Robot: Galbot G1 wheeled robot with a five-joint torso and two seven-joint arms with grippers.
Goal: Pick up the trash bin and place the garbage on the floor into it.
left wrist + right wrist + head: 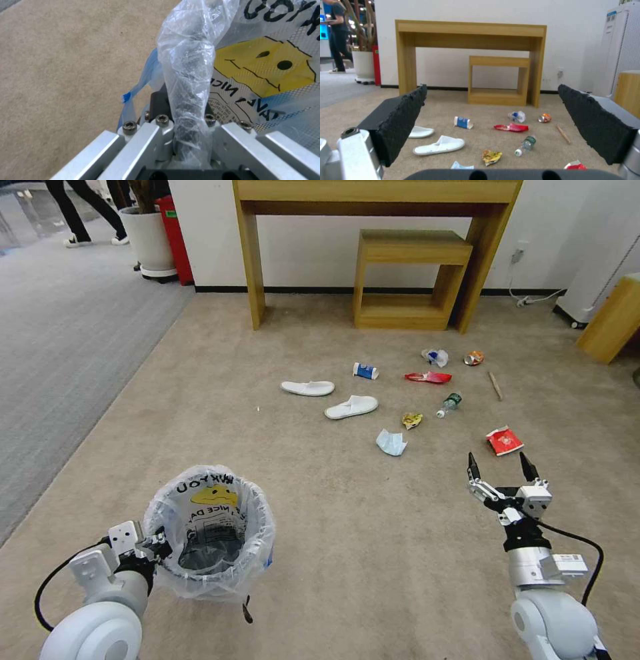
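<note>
1. Gripping the near-left rim of the trash bin (212,533), the left gripper (155,545) is clamped onto the rim wall and its clear plastic liner; the left wrist view shows the crinkled liner (186,75) bunched between the metal fingers (146,140).
2. Whether the bin rests on the beige carpet (347,553) or hangs just above it, I cannot tell.
3. The right gripper (501,468) hovers at the robot's right, fingers spread wide apart and holding nothing.
4. Ahead of it the garbage lies scattered on the carpet: two white slippers (308,388), a blue-white paper cup (365,371), a red wrapper (428,377), a crushed orange can (474,357), a small bottle (450,405), a wooden stick (495,386), a blue face mask (391,443) and a red packet (504,441) nearest the right gripper.
</note>
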